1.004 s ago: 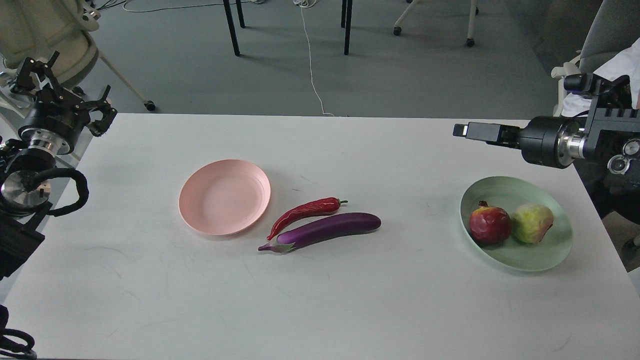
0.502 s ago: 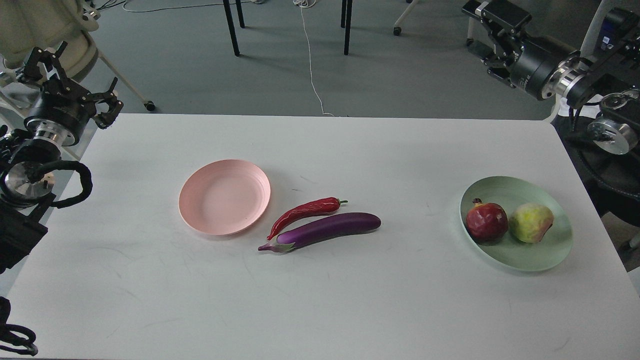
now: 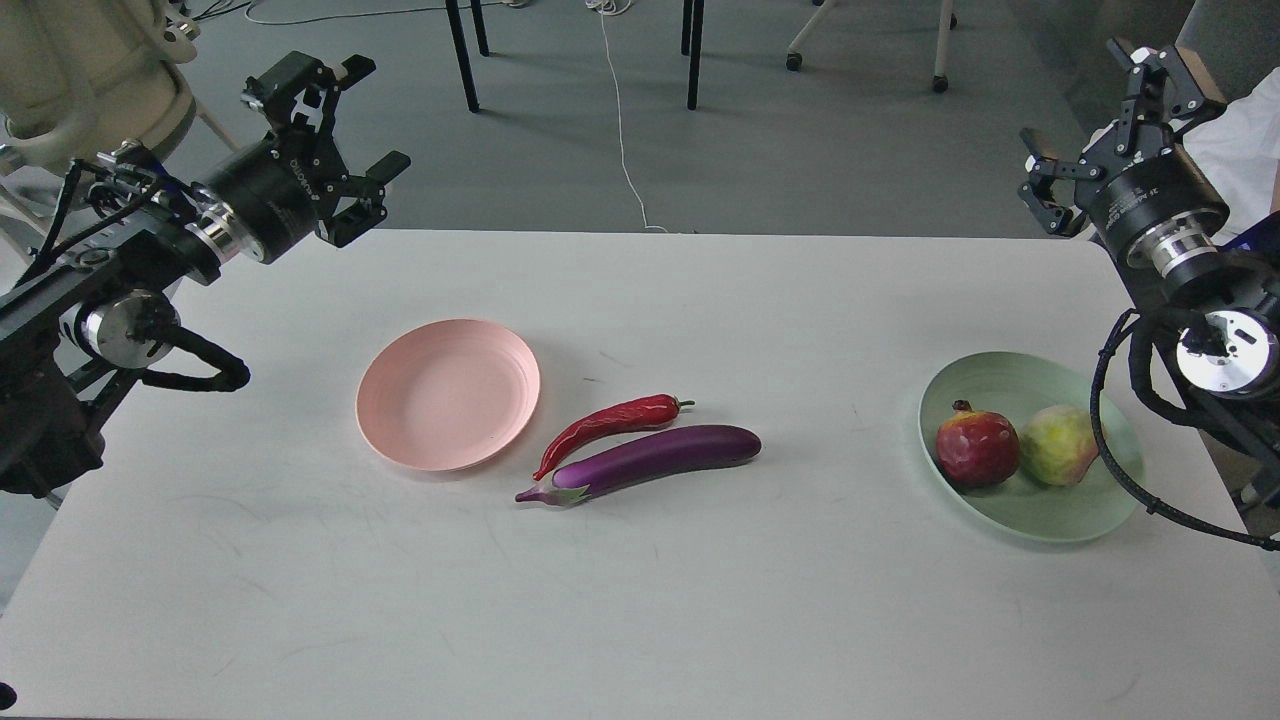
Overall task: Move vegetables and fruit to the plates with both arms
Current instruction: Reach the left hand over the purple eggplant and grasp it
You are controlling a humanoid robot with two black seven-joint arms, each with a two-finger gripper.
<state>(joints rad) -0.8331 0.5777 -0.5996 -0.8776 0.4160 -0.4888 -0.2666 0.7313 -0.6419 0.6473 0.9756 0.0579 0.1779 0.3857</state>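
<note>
A purple eggplant (image 3: 650,460) and a red chili pepper (image 3: 610,425) lie side by side on the white table, just right of the empty pink plate (image 3: 449,394). The mint green plate (image 3: 1000,380) at the right holds a dark red pomegranate (image 3: 977,446) and a pale yellow-green fruit (image 3: 1058,445). My left gripper (image 3: 335,125) is open and empty, raised over the table's far left edge. My right gripper (image 3: 1110,115) is open and empty, raised beyond the table's far right corner, well behind the green plate.
The white table (image 3: 640,600) has its far edge just under both grippers. Chair and table legs (image 3: 462,55) and a white cable (image 3: 620,120) are on the floor behind. A black cable loop (image 3: 1120,440) of my right arm hangs over the green plate's right side.
My left gripper has swung right and forward, from off the table's left edge toward the far left corner. My right gripper has moved right and turned upright. The vegetables, fruit and plates have not moved.
</note>
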